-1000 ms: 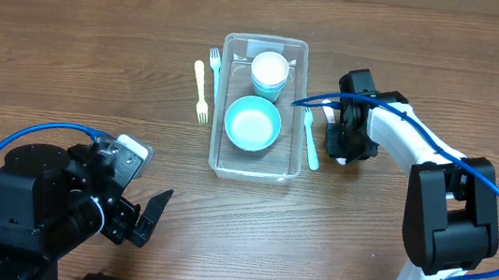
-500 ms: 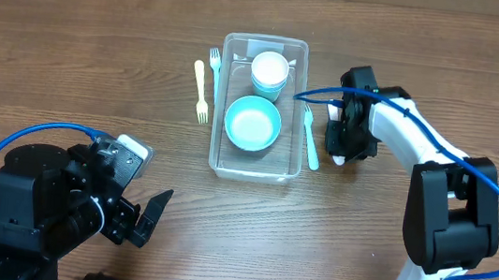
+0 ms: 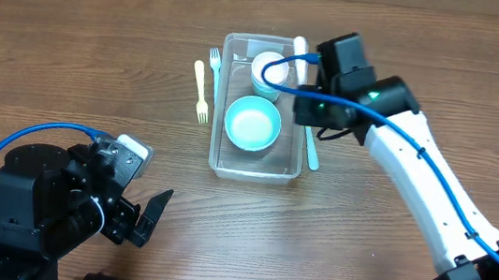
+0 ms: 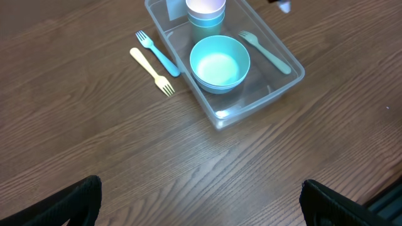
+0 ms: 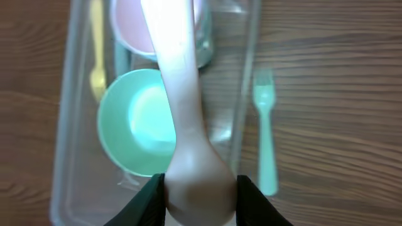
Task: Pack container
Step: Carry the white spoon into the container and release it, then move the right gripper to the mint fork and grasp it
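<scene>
While the left hand (image 3: pixel 148 218) hangs high by the near left edge of the brown wood-grain surface (image 3: pixel 71 54) with its fingers spread and nothing between them, the right hand (image 5: pixel 198 201) is over the far right corner of the clear plastic rectangular container (image 3: pixel 255 171), clenched on the broad end of a pale pinkish-white plastic spoon (image 5: pixel 179 94). That container sits mid-surface. Inside it are a round light-blue bowl (image 3: pixel 252 123) and, at the far end, a white cup (image 3: pixel 270 67) stacked in a teal cup (image 3: pixel 267 91). A mint-green plastic fork (image 5: pixel 264 125) lies on the surface just outside the right wall. A yellow plastic fork (image 3: pixel 201 87) and a blue plastic fork (image 3: pixel 214 70) lie side by side just left of it.
</scene>
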### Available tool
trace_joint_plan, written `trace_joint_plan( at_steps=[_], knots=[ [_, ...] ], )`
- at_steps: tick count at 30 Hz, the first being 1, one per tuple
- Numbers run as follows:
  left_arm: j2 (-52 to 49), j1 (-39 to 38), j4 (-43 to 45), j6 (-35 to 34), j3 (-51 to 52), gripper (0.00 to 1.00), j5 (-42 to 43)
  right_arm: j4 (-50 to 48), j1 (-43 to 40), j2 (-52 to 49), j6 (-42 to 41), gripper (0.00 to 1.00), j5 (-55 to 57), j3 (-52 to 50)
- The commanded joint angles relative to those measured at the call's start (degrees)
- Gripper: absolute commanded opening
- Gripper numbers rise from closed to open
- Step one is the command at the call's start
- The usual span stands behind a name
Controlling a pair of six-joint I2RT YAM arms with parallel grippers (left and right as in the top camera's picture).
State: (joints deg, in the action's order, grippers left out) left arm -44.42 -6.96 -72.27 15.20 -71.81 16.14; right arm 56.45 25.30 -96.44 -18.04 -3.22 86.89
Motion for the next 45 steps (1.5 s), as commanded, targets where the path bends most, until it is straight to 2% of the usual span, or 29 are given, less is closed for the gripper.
trace_joint_plan(
  at_steps=[1, 9, 11, 14, 15, 16, 21, 25, 27, 31, 33, 38, 41, 45],
  knots=[
    [-0.2, 0.5, 0.1, 0.9, 0.1, 1.00, 1.3, -0.9, 0.3, -4.1, -4.8, 0.04, -1.0, 0.0],
    [-0.2, 0.5, 0.1, 0.9, 0.1, 1.00, 1.3, -3.5, 0.2, -7.4, -7.5, 0.05, -0.3, -0.4],
    [-0.2, 0.5, 0.1, 0.9, 0.1, 1.00, 1.3, -3.5, 0.3, -7.4, -7.5, 0.26, -0.3, -0.4],
    [-0.2, 0.5, 0.1, 0.9, 0.1, 1.00, 1.3, -3.2, 0.2, -7.4, -7.5, 0.40, -0.3, -0.4],
    [-0.2, 0.5, 0.1, 0.9, 0.1, 1.00, 1.3, -3.3, 0.2, -7.4, -7.5, 0.57, -0.3, -0.4],
    [-0.2, 0.5, 0.1, 0.9, 0.1, 1.00, 1.3, -3.3, 0.2, -7.4, -7.5, 0.62, -0.3, -0.4],
    [-0.2, 0.5, 0.1, 0.9, 0.1, 1.00, 1.3, -0.3, 0.2, -5.8, -7.2, 0.62, -0.2, 2.3],
    [-0.2, 0.5, 0.1, 0.9, 0.1, 1.00, 1.3, 2.6, -1.2, 4.2, -5.6, 0.63, 7.0, 4.0],
    [-0.2, 0.5, 0.1, 0.9, 0.1, 1.00, 1.3, 4.2, -3.8, 8.3, -5.5, 0.63, 12.8, 3.9],
    [-0.2, 0.5, 0.1, 0.9, 0.1, 1.00, 1.3, 5.2, -12.0, 9.5, -4.0, 0.63, 13.3, 1.4],
    [-0.2, 0.5, 0.1, 0.9, 0.1, 1.00, 1.3, -0.3, -16.1, 9.5, 1.0, 0.63, 6.4, -5.0],
    [-0.2, 0.5, 0.1, 0.9, 0.1, 1.00, 1.3, -13.3, -17.4, 9.1, 3.5, 0.63, 0.8, -18.9],
    [-0.2, 0.5, 0.1, 0.9, 0.1, 1.00, 1.3, -17.3, -17.3, 6.0, 3.5, 0.54, 0.2, -21.8],
    [-0.2, 0.5, 0.1, 0.9, 0.1, 1.00, 1.3, -18.9, -16.5, 0.5, 4.0, 0.52, -4.5, -22.6]
  ],
)
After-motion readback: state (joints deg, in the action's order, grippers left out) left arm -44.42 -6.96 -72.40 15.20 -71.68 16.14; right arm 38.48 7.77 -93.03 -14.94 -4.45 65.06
